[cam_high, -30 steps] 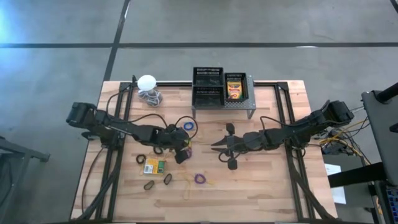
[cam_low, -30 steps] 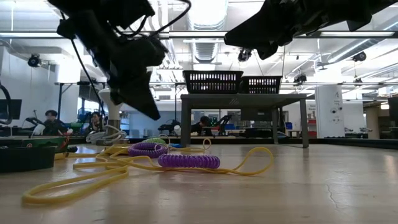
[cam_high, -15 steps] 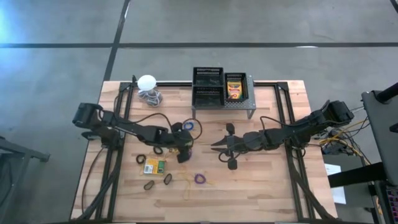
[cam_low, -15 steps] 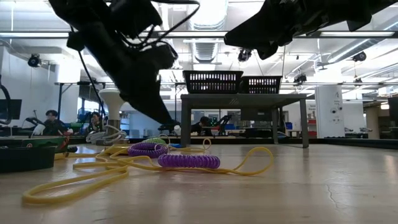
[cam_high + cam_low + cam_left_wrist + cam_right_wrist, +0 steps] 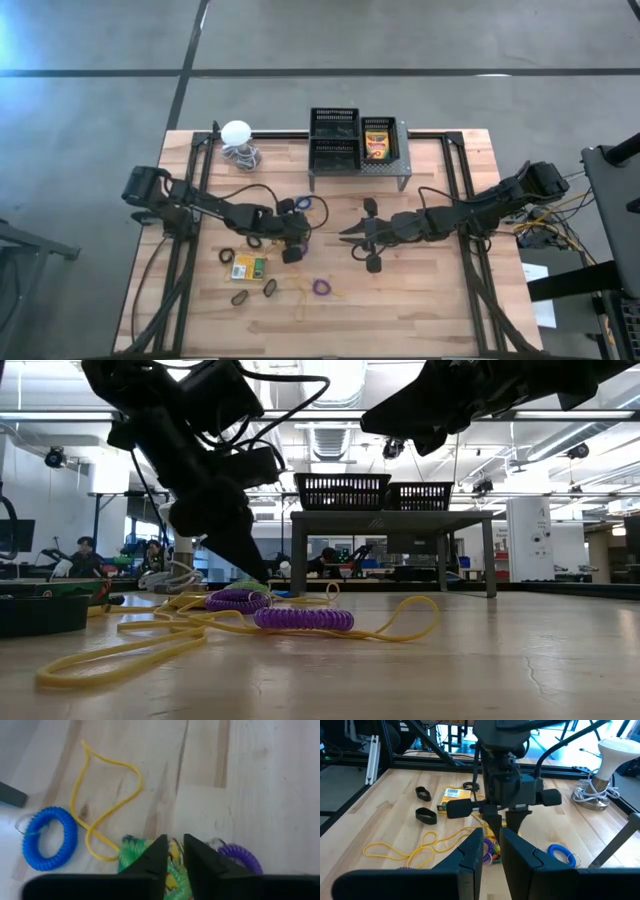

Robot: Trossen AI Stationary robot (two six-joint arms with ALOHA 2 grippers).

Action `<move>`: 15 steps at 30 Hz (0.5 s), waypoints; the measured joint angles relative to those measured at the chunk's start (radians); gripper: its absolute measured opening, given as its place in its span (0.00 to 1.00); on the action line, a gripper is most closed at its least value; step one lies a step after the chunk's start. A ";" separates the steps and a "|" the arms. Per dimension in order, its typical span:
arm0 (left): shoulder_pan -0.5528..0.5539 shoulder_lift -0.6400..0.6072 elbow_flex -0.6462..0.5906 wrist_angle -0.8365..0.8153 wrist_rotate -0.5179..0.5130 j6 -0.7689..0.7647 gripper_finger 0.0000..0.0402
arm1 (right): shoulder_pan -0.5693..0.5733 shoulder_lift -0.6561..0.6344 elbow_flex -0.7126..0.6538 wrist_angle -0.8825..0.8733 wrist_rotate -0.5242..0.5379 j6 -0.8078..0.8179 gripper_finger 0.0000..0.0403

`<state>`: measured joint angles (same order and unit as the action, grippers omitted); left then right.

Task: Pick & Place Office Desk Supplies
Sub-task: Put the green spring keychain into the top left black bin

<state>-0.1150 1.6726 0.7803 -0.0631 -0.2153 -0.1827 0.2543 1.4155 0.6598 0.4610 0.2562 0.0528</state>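
Observation:
My left gripper [image 5: 298,236] points down at the table's middle, slightly open. Its tips [image 5: 175,845] stand right over a green coil loop [image 5: 134,856] on a patterned packet, beside a purple coil [image 5: 241,858]. A blue coil [image 5: 303,203], a yellow rubber band [image 5: 107,795], a second purple coil [image 5: 322,287] and a crayon box [image 5: 248,266] lie around it. My right gripper [image 5: 343,231] hovers slightly open to the right, facing the left one. The black mesh bins [image 5: 335,140] stand on the grey stand, one holding a crayon box [image 5: 377,143]. My left gripper comes from above, pointing down, with its fingertips [image 5: 494,826] at the green coil [image 5: 490,851] lying on the packet. My own fingers hide the spot, so I cannot tell whether they touch it.
Several black loops [image 5: 240,297] lie near the crayon box toward the near-left. The white ball with its coiled cord [image 5: 238,135] sits at the far-left. The grey perforated stand [image 5: 358,168] stands at the far edge. Bare wood lies to the near-right.
My left gripper has come down from well above the table until its tips reach the coils, shifting slightly toward the right. The loops and the box on the table have stayed put.

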 joint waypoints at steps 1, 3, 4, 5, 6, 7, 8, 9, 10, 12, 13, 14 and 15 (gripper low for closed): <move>0.000 0.000 0.000 -0.006 0.007 0.000 0.11 | 0.000 0.000 0.000 0.000 0.000 0.000 0.14; 0.000 0.000 0.000 -0.009 0.010 0.000 0.04 | 0.000 0.000 0.000 0.000 0.000 0.000 0.14; 0.000 -0.001 0.000 -0.009 0.010 0.000 0.02 | 0.000 0.000 0.000 0.000 0.000 0.000 0.14; 0.000 -0.002 0.003 -0.011 0.010 0.000 0.02 | 0.000 0.000 0.000 0.000 0.000 0.000 0.14; 0.000 -0.004 0.008 -0.012 0.010 0.000 0.02 | 0.000 0.000 0.000 0.000 0.000 0.000 0.14; -0.003 -0.007 0.016 -0.013 0.010 0.000 0.02 | 0.000 0.000 0.000 0.000 0.000 0.000 0.14; -0.007 -0.013 0.026 -0.017 0.010 0.000 0.01 | 0.000 0.000 0.000 0.000 0.000 0.000 0.14; -0.011 -0.021 0.037 -0.027 0.010 0.000 0.01 | 0.000 0.000 0.000 0.000 0.000 0.000 0.15; -0.016 -0.029 0.053 -0.044 0.010 0.000 0.01 | 0.000 0.000 0.000 0.000 0.000 0.000 0.15; -0.023 -0.051 0.086 -0.097 0.010 0.001 0.01 | 0.000 0.000 0.000 0.000 0.000 0.000 0.15; -0.025 -0.064 0.102 -0.125 0.010 0.000 0.01 | 0.000 0.000 0.000 0.000 0.000 0.000 0.15; -0.028 -0.079 0.116 -0.146 0.010 0.000 0.01 | 0.000 0.000 0.000 -0.001 0.000 0.000 0.15; -0.031 -0.094 0.129 -0.163 0.010 0.000 0.01 | 0.001 0.000 0.000 -0.001 0.000 0.000 0.15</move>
<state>-0.1457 1.5783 0.9096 -0.2258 -0.2057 -0.1829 0.2550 1.4155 0.6598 0.4599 0.2562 0.0525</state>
